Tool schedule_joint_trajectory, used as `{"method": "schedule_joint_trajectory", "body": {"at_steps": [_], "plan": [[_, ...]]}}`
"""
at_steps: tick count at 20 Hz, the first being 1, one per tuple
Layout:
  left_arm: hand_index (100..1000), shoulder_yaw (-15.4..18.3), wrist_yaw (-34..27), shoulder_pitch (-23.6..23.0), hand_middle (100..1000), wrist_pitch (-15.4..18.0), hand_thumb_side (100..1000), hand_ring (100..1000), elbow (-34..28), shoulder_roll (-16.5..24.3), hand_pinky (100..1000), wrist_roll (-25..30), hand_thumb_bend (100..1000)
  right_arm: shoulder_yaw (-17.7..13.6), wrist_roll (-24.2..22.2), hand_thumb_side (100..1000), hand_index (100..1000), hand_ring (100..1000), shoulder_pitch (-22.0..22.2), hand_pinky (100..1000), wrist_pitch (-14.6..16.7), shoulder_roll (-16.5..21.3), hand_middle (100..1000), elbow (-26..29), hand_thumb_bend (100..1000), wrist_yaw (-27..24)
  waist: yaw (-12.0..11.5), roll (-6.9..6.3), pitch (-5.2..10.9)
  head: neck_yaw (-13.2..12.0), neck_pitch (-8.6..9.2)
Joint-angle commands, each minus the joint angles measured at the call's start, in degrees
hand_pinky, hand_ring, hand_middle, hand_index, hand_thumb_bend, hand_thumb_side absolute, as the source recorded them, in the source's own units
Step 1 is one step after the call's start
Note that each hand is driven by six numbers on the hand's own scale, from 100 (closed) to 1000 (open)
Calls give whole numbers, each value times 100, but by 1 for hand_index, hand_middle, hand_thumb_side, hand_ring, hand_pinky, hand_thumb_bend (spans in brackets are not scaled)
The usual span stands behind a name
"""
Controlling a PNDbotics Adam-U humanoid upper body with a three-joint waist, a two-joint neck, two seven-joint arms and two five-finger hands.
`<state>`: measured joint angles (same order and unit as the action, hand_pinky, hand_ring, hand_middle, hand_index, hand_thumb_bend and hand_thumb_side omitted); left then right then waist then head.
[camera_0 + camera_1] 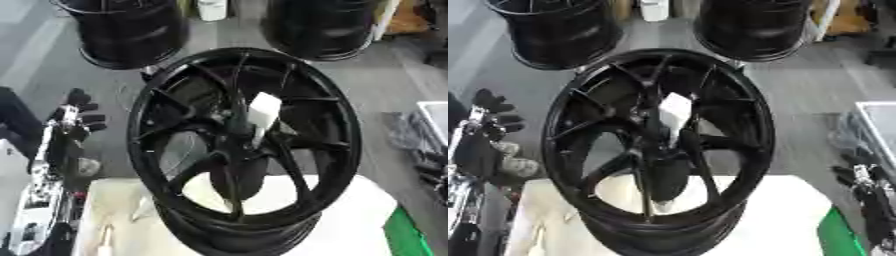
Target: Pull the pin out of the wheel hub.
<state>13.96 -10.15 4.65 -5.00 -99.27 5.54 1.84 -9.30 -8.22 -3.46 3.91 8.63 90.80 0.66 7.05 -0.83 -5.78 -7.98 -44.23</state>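
At the left edge, the left robot hand stands beside the wheel hub, fingers up and relaxed, holding nothing; a strip of grey floor separates it from the rim. Below it the silver and black forearm runs down along the left border.

The black wheel hub fills the middle, tilted so its spoked face looks up toward the camera, its lower rim resting on a pale cream surface. The surface's bare top shows to either side of the rim and through the spokes. A white pin stands out of the centre of the hub, nothing touching it, with open room all around it between the spokes.

Behind, two more black wheels stand on the floor, apart from the hub's upper edge.

At the right edge the right robot hand shows low and dark, well apart from the rim; whether its fingers are open or curled cannot be told.
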Motion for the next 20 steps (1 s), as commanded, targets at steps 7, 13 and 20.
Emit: {"method": "schedule_joint_trajectory", "body": {"at_steps": [7,13,20], "plan": [[742,-32,18,6,627,-13,630,608,-122,121,652,52,534,82,-74,499,999,813,-1380,859,371,1347,875,438,100,-57,-47,75,85,45,11],[742,-67,31,-21,627,-24,632,608,-107,137,652,92,534,953,-816,317,968,809,-2808,835,932,2661,868,592,100,-118,-156,91,78,219,11],[742,-105,56,-35,627,-36,633,608,-98,170,651,141,533,2379,-2346,217,980,810,-4225,828,1488,3209,884,134,100,-543,-221,127,84,389,11]]}}
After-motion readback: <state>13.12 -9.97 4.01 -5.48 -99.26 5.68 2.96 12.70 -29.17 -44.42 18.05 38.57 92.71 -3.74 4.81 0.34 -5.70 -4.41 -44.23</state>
